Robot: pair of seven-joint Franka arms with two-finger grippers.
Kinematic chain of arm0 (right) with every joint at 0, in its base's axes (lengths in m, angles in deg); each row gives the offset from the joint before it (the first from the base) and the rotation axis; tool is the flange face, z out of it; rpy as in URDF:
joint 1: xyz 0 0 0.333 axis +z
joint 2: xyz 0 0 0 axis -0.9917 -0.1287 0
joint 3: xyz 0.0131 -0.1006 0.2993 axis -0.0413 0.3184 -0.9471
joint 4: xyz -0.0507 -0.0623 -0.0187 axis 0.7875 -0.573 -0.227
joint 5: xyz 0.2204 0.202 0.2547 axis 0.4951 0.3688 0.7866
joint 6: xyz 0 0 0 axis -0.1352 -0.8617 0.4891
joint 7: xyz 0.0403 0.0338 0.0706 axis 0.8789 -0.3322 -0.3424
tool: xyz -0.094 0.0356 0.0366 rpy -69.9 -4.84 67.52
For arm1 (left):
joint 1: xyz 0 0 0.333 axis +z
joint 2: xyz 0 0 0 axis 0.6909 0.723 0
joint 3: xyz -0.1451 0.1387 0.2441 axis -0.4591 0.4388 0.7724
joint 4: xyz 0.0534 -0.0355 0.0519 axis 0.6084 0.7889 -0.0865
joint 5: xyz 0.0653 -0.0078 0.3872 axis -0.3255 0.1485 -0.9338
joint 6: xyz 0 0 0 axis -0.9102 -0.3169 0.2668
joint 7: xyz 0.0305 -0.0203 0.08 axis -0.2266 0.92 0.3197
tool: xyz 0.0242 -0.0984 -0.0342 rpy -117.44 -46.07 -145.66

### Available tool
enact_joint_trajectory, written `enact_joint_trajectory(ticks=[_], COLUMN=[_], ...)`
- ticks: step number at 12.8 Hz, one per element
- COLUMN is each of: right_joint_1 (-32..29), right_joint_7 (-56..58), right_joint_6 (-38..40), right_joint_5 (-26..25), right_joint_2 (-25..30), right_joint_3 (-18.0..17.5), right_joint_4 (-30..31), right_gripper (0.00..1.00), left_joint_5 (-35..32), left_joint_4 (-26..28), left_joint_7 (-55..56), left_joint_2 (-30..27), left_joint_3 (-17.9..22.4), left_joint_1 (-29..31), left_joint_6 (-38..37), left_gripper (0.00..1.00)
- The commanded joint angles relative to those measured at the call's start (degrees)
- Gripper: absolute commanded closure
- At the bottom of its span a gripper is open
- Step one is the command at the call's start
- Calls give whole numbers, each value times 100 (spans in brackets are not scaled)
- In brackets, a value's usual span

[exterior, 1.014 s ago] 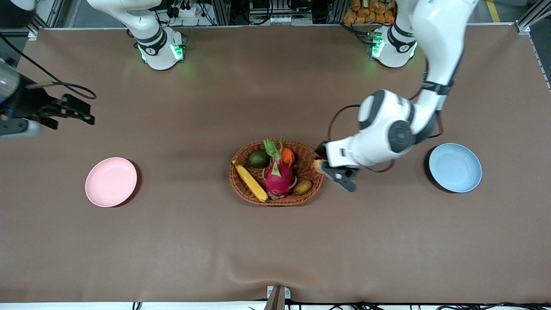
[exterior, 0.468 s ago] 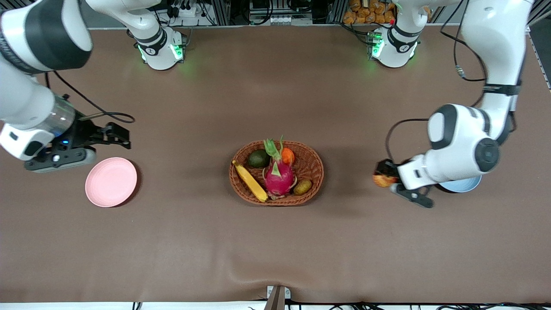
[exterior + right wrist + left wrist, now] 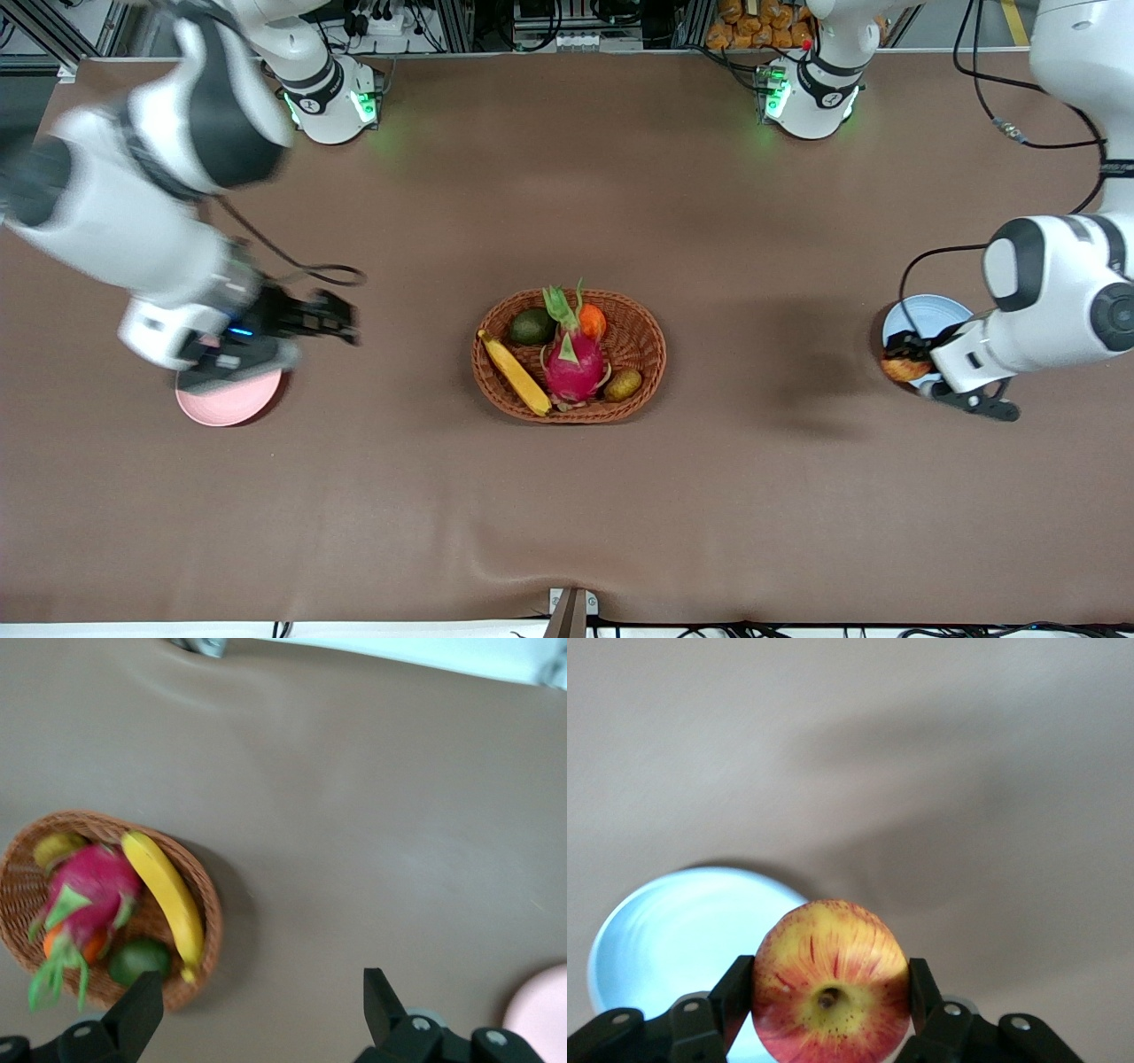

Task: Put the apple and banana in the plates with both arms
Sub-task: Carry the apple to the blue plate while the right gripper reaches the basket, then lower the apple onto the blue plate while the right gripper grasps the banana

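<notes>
The red and yellow apple [image 3: 830, 988] [image 3: 902, 369] is gripped in my left gripper [image 3: 830, 997] [image 3: 907, 360], which is shut on it. It hangs over the rim of the light blue plate [image 3: 928, 312] [image 3: 673, 935], on the side toward the basket. The yellow banana [image 3: 515, 372] [image 3: 165, 895] lies in the wicker basket [image 3: 656, 354] [image 3: 80, 819] at the table's middle. My right gripper [image 3: 344, 324] [image 3: 261, 1001] is open and holds nothing. It is over bare table between the pink plate [image 3: 221, 409] [image 3: 542, 1010] and the basket, and its wrist covers part of that plate.
Beside the banana the basket holds a pink dragon fruit [image 3: 574, 359], a green avocado [image 3: 532, 326], an orange [image 3: 593, 319] and an olive-brown fruit [image 3: 623, 384]. Both arm bases [image 3: 332, 102] stand along the table's edge farthest from the front camera.
My left arm has carried the apple from beside the basket out to the blue plate. My right arm has swung in from the table's end, over the pink plate, toward the basket.
</notes>
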Motion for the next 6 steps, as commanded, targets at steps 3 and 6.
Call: enact_joint_trajectory(ticks=[3,6], right_joint_1=[456,624], right_joint_7=[-159,-1376], right_joint_6=[-1183,-2003], right_joint_5=[59,59], right_joint_2=[-1162,-1585], right_joint_3=[72,72], right_joint_4=[-543,-587], right_gripper=[0,0], left_joint_5=[-592,-777], left_joint_4=[501,931], left_joint_7=[3,-23], left_joint_2=[-304,-234], left_joint_3=[-85,-77], left_joint_1=[562,703], left_joint_6=[119,804], left_gripper=[58,56])
